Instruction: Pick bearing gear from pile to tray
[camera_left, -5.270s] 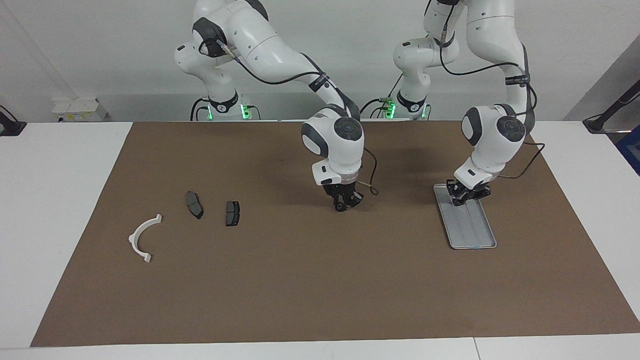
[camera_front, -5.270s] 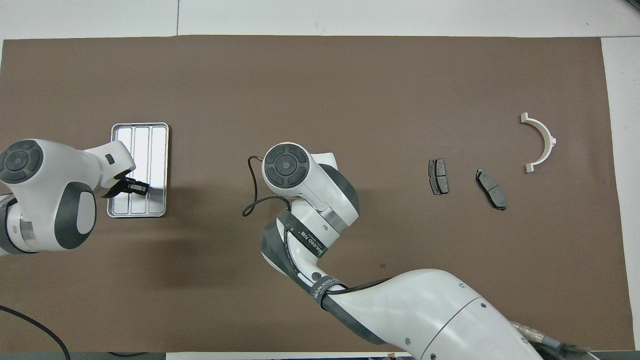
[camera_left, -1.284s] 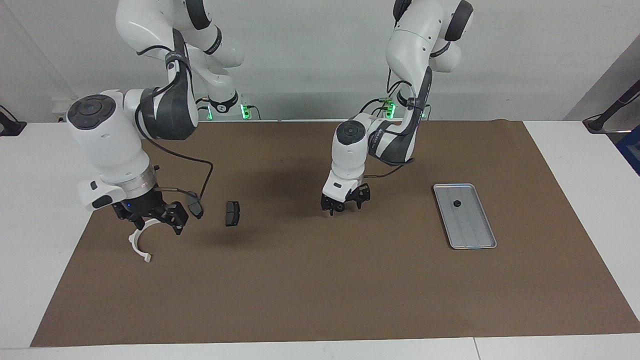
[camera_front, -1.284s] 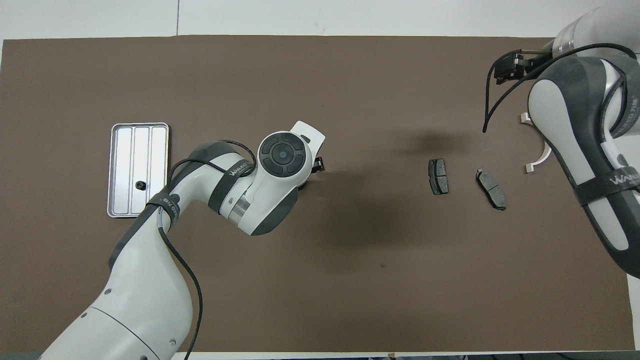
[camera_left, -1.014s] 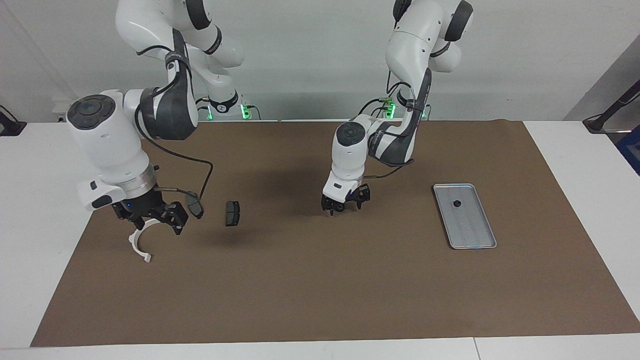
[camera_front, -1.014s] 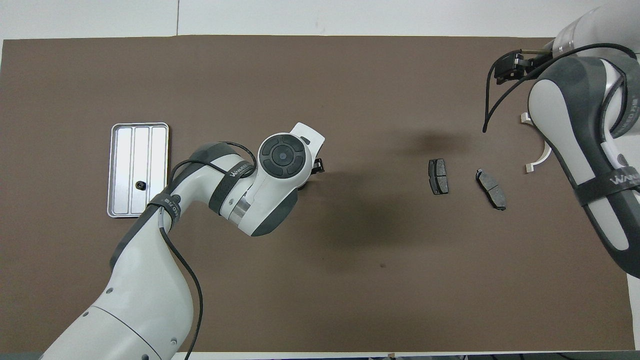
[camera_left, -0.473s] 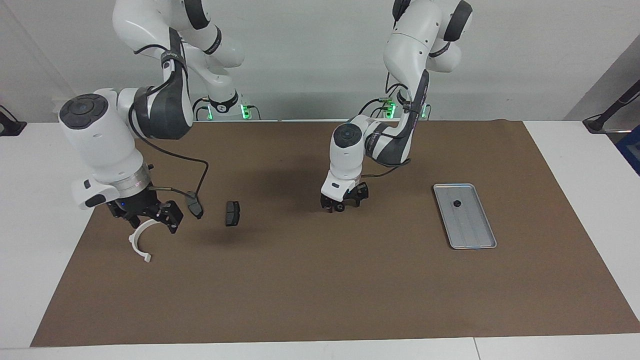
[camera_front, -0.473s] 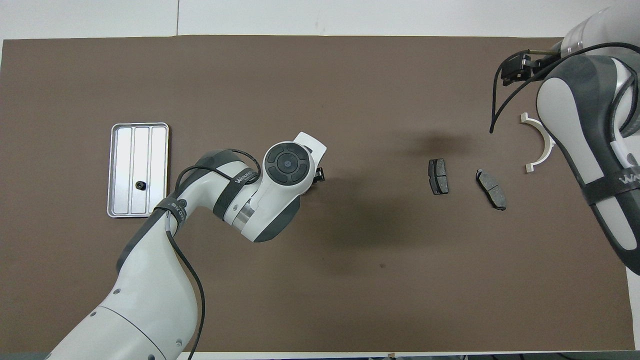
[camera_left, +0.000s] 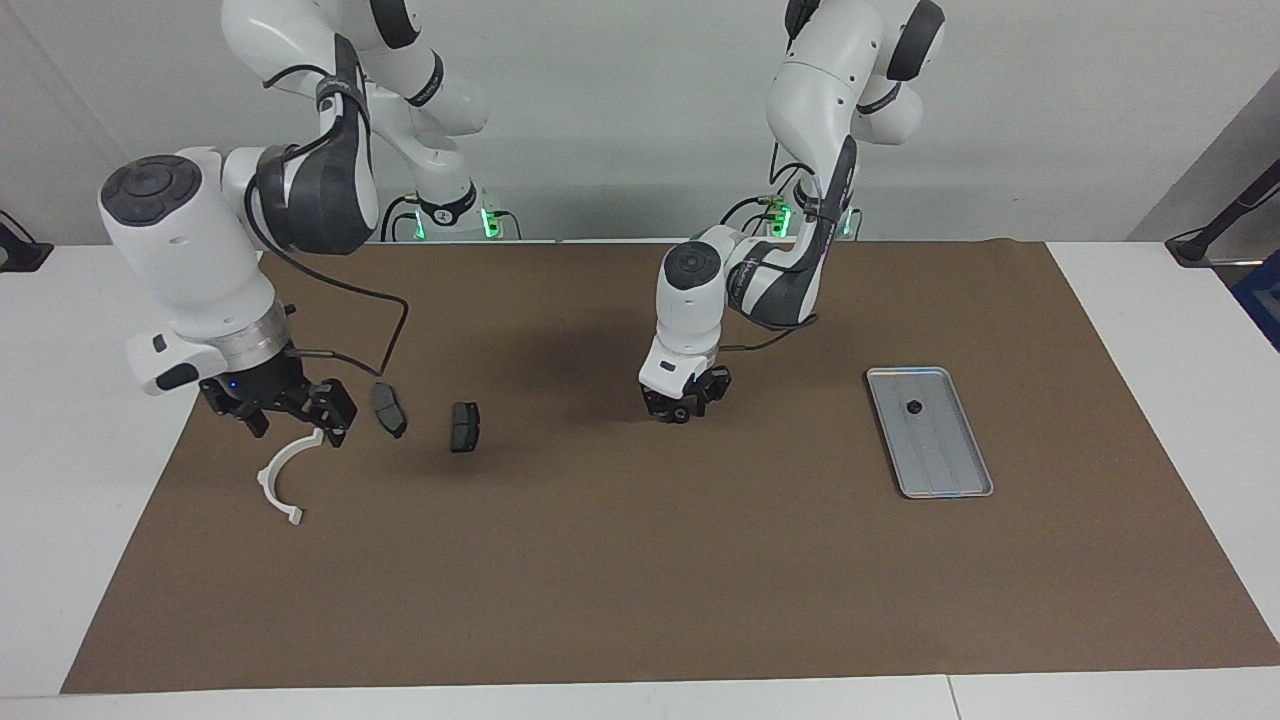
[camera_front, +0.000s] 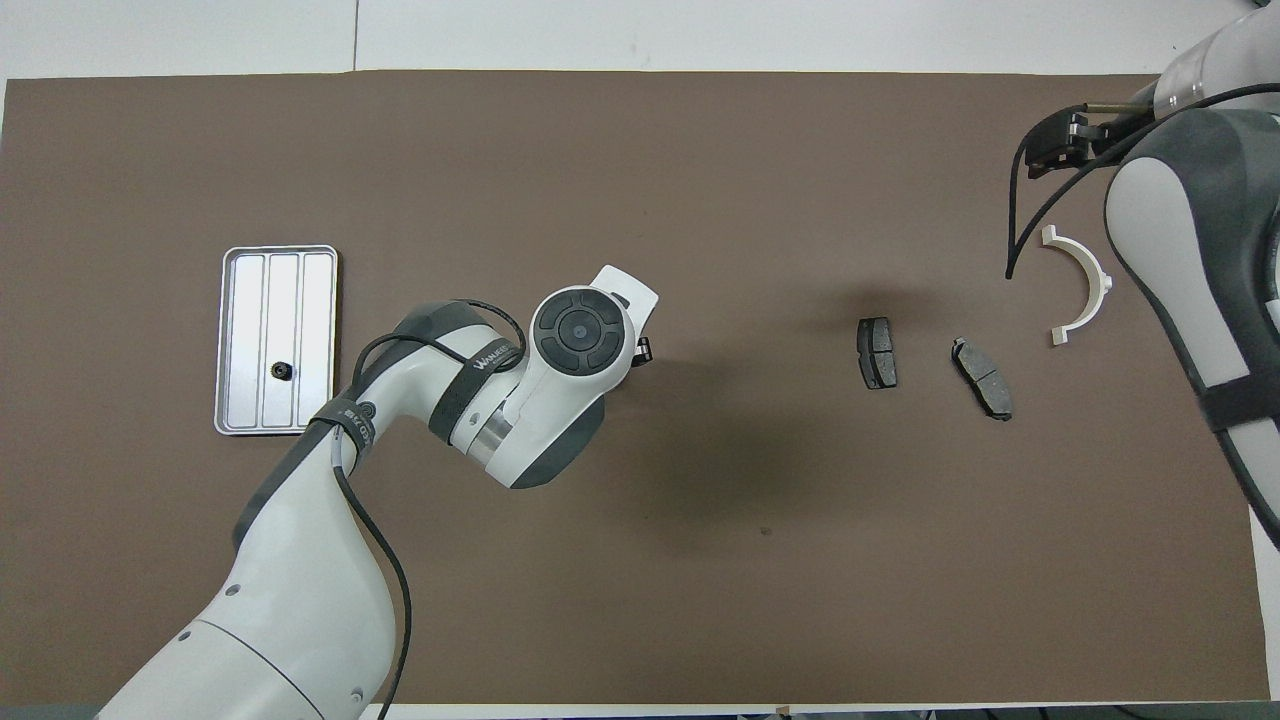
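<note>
Gear (camera_left: 912, 407) in the tray (camera_left: 950, 470) — likely light, stiff, roll-prone; pinch across its rim. Left hand (camera_left: 683, 410) low mid-frame, grip unreadable — right hand (camera_left: 280, 415) wide above the bracket (camera_left: 275, 482).

A white table (camera_left: 1150, 330) is covered over most of its top by a brown mat (camera_left: 640, 560), with white margins left bare at both ends. A plain pale grey wall (camera_left: 620, 120) is seen along the robots' side of the table. A white socket block (camera_left: 160, 218) is set against the wall toward the right arm's end. Soft, even light is cast from above.
</note>
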